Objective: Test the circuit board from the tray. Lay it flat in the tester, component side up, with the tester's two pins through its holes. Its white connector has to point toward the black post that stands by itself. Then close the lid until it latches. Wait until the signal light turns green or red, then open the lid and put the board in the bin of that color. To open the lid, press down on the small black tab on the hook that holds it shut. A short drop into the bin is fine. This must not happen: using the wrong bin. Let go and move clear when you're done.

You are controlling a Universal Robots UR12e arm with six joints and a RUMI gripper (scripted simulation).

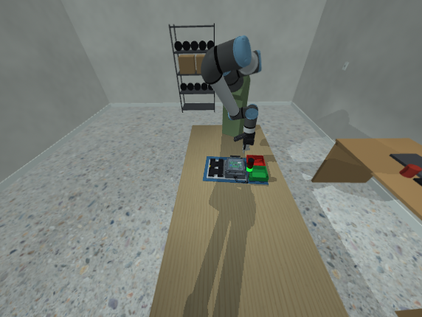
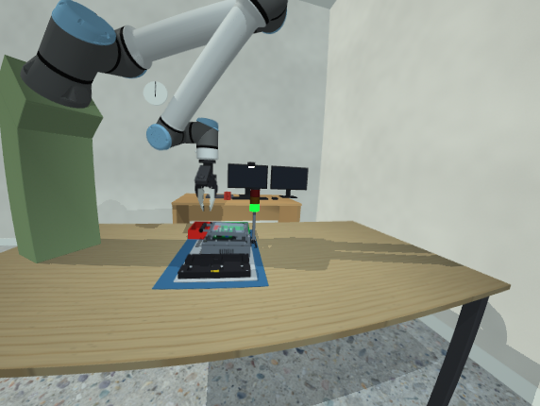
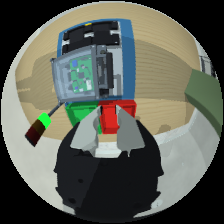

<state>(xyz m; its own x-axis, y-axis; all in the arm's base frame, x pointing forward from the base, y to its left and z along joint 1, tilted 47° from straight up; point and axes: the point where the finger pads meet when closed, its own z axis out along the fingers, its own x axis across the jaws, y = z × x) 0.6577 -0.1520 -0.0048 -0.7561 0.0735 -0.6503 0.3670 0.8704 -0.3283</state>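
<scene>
My gripper (image 1: 244, 150) (image 2: 206, 209) (image 3: 108, 106) is slightly open and empty, above the bin side of the tester. The green circuit board (image 1: 236, 164) (image 3: 82, 75) shows through the clear lid of the grey tester (image 1: 234, 175) (image 2: 227, 248). The lid lies over the board; whether it is latched, and the pins, connector and hook tab, cannot be made out. The signal light (image 1: 249, 169) (image 2: 255, 208) (image 3: 44, 120) glows green. The red bin (image 1: 256, 160) (image 2: 194, 231) (image 3: 111, 122) and green bin (image 1: 260, 175) (image 3: 76, 114) stand beside the tester.
The black tray (image 1: 215, 163) (image 2: 214, 269) (image 3: 100, 37) lies on the tester's other side, with no board visible in it. A blue mat (image 1: 205, 175) (image 2: 165, 280) (image 3: 128, 65) lies under the equipment. The signal light's thin pole (image 2: 254, 227) rises beside the tester.
</scene>
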